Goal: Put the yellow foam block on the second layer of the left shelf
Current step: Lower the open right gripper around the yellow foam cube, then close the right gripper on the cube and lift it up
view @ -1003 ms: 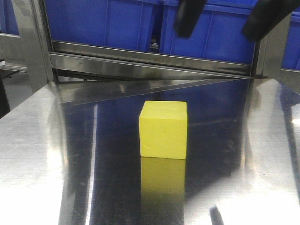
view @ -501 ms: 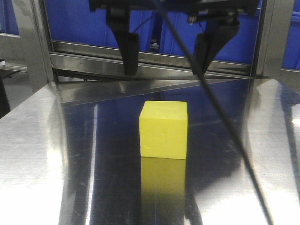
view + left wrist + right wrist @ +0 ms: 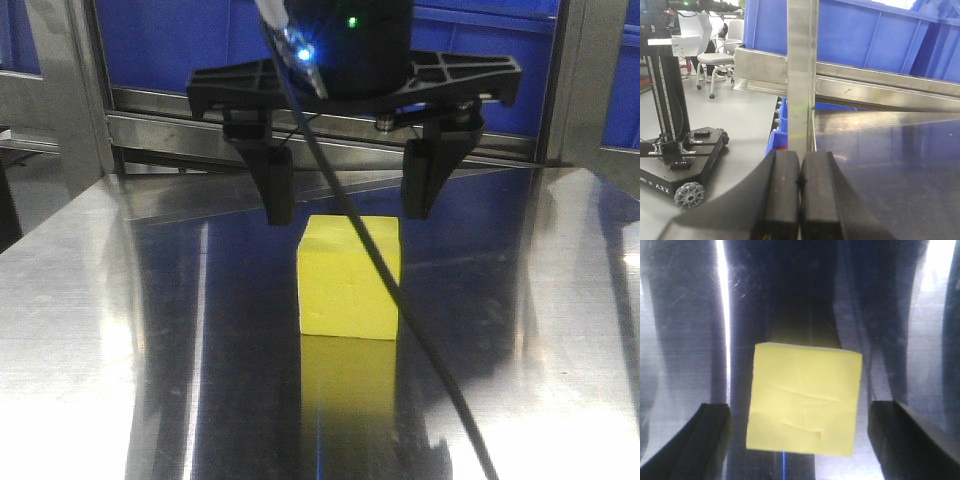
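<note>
Two black fingers of my right claw (image 3: 349, 212) stand spread wide, released, flanking the top of the bright yellow cube-shaped foam block (image 3: 348, 285) with a gap on each side. The block sits upright on the shiny steel counter (image 3: 90, 300). My left claw (image 3: 800, 195) is clenched, pads pressed together on nothing.

Plain yellow foam block (image 3: 349, 277), blue bins (image 3: 190, 45)

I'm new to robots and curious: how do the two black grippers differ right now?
The left gripper is shut, fingers pressed together on nothing; the right gripper is open wide. The left points at a shelf post; the right hovers over the yellow foam block, a finger on each side. Both have black fingers.
</note>
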{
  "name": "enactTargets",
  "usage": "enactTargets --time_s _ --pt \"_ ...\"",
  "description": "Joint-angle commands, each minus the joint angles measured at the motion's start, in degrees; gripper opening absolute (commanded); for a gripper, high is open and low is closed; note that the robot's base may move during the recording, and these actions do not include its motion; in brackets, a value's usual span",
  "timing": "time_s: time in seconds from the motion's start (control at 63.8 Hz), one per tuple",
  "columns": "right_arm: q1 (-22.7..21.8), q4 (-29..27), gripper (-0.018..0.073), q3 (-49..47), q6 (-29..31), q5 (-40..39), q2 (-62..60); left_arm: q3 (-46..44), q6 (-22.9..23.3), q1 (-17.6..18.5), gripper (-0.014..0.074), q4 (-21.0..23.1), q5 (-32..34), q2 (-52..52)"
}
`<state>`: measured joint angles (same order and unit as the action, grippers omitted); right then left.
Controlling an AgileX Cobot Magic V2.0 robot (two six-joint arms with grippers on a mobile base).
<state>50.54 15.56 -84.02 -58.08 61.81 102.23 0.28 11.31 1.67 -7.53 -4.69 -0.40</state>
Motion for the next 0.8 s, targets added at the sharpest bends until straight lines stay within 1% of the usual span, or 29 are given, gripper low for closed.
enactTargets --time_s 0.0,0.298,0.642,0.721,0.783 --pt "-1.0 3.1 0.0625 -1.8 -0.2 -1.8 -2.1 1.5 0.2 0.3 0.0136 0.1 5.0 0.5" --pt "-2.3 3.4 0.0625 -1.3 -0.2 -4.5 0.0 1.5 0.2 0.3 0.0136 0.1 4.7 0.5" --pt "-3.0 3.2 0.0622 5.6 -0.2 -11.5 0.7 1.5 0.2 0.3 0.0136 0.1 5.0 0.5" --pt "-3.1 3.2 0.0586 6.1 -0.2 -12.7 0.7 1.5 0.2 0.3 0.0136 0.1 5.0 0.5" --pt "-3.3 3.2 0.0512 6.1 -0.1 -13.3 0.7 1.5 0.2 0.3 0.0136 0.1 5.0 0.5"
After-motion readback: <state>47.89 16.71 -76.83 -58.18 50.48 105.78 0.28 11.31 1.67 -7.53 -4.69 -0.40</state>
